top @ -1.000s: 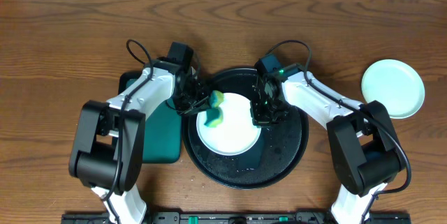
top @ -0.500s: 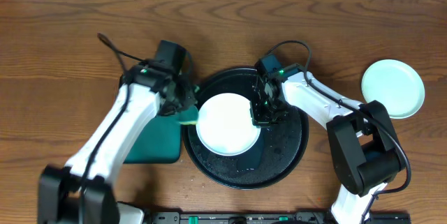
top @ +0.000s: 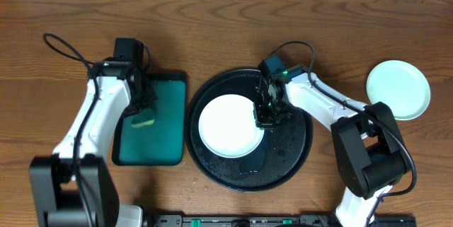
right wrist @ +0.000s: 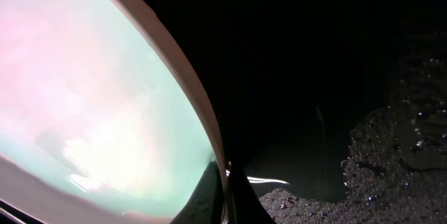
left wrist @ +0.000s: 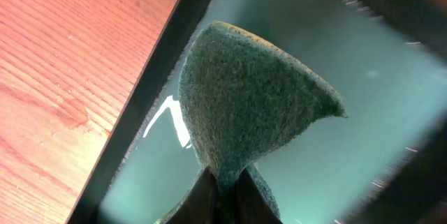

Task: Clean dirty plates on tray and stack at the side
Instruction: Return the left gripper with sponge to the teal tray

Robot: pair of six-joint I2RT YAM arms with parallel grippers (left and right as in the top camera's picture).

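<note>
Brown wood-grain tabletop [top: 226,36] carries a black tray [top: 297,149], a green tray [top: 166,142] beside it, a white plate [top: 226,128] in the black tray, and a second plate [top: 398,90] far right. Left tool [left wrist: 223,189] pinches a sponge [left wrist: 251,105] over the green tray; right tool [top: 265,117] nips the white plate's rim.

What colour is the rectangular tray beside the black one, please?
The rectangular tray is teal-green; overhead shows it best.

Teal rectangular tray [top: 161,138], sponge [top: 145,119] over it
</note>
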